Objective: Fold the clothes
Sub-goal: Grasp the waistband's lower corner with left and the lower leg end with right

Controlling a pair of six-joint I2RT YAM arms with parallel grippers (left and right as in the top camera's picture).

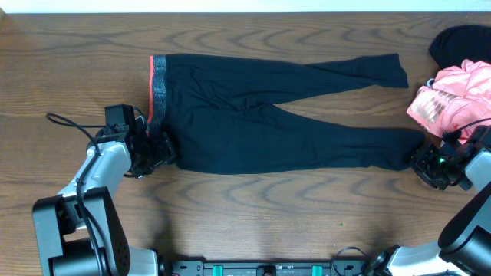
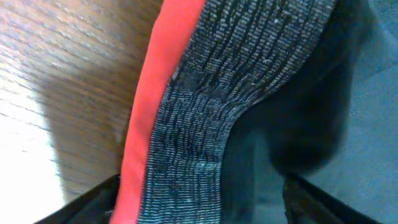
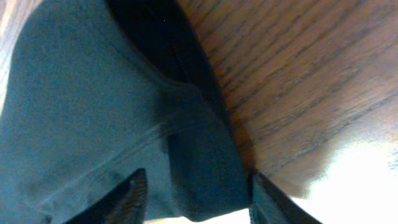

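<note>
Black leggings (image 1: 268, 123) lie flat across the table, with the red-edged grey waistband (image 1: 157, 88) at the left and both legs pointing right. My left gripper (image 1: 163, 149) is at the waistband's near corner. In the left wrist view its fingers (image 2: 202, 211) stand wide apart with the waistband (image 2: 205, 124) between them. My right gripper (image 1: 420, 162) is at the near leg's cuff. In the right wrist view its fingers (image 3: 196, 205) stand apart on either side of the dark cuff (image 3: 205, 162).
A pink jacket (image 1: 453, 103) lies at the right edge, just beyond my right gripper, with a black garment (image 1: 460, 42) behind it. Bare wooden table (image 1: 253, 207) runs along the near side. A cable (image 1: 69, 123) loops left of the left arm.
</note>
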